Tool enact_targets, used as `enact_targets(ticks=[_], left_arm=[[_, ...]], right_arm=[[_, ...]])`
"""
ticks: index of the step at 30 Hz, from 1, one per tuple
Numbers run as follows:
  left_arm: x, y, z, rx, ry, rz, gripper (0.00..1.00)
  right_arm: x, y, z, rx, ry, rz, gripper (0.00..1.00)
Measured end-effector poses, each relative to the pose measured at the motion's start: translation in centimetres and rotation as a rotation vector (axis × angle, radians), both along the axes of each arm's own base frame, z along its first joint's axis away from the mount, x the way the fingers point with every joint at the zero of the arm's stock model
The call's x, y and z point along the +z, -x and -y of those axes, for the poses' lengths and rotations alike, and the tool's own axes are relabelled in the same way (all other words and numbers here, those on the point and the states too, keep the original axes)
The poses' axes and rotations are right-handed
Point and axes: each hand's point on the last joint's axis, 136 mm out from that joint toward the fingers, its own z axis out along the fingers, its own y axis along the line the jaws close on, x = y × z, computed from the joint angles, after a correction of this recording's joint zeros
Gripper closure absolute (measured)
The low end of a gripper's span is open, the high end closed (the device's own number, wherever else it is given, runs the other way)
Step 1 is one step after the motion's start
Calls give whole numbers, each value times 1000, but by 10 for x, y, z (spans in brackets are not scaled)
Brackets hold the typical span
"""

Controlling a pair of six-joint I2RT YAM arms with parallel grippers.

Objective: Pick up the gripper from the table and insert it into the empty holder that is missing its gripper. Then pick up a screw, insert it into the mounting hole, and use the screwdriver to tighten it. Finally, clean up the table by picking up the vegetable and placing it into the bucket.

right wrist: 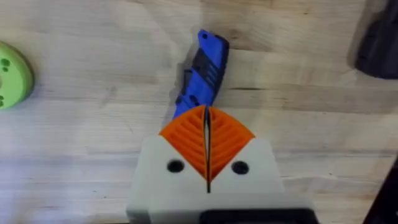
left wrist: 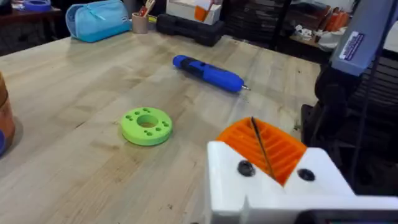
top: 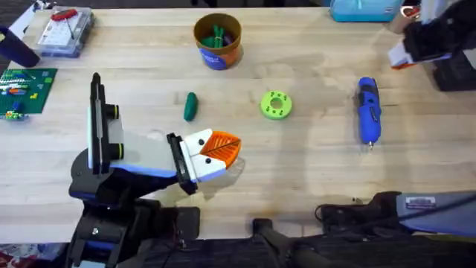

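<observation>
Both closed: left hand [top: 232, 147] empty over table [top: 312, 171]; right hand [right wrist: 206, 121] hides part of screwdriver [right wrist: 202, 71].

A flat lime-green ring [top: 276, 105] with holes lies near the middle of the bench [top: 312, 171]. A clear plastic box [top: 65, 31] with a small red-handled tool sits at the far left corner, a green toy-brick baseplate [top: 26, 89] at the left edge, and a light-blue pouch [top: 362, 9] at the far edge.

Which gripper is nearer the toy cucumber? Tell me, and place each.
Left. The left gripper sits close beside the vegetable, slightly toward the arms' bases. The right gripper is far across the table, beyond the green ring and over the screwdriver.
</observation>
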Motion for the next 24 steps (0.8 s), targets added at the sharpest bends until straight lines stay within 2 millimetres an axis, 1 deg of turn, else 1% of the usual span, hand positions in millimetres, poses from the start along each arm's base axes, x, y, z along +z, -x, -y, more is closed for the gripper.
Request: enact_targets(ticks=[5,8,9,10,14,15,16,18,24], left_arm=[[0,0,0,0,0,0,989],[0,0,0,-2,0,0,989],[0,0,0,-2,0,0,989],[0,0,0,-2,0,0,989],[0,0,0,-2,0,0,989],[0,0,0,-2,0,0,989],[0,0,0,-2,0,0,989],[0,0,0,-2,0,0,989],[0,0,0,-2,0,0,989]], right_arm=[[30,9,0,-4,25,89,998],[41,14,-1,-11,29,117,998],[42,16,-1,-16,28,119,963],[42,17,-1,-21,27,118,852],[42,19,-1,-33,23,110,239],[42,20,-1,-39,21,111,100],[42,20,-1,-44,20,112,30],[42,20,-1,-56,15,112,7],[40,20,-1,-77,8,113,5]])
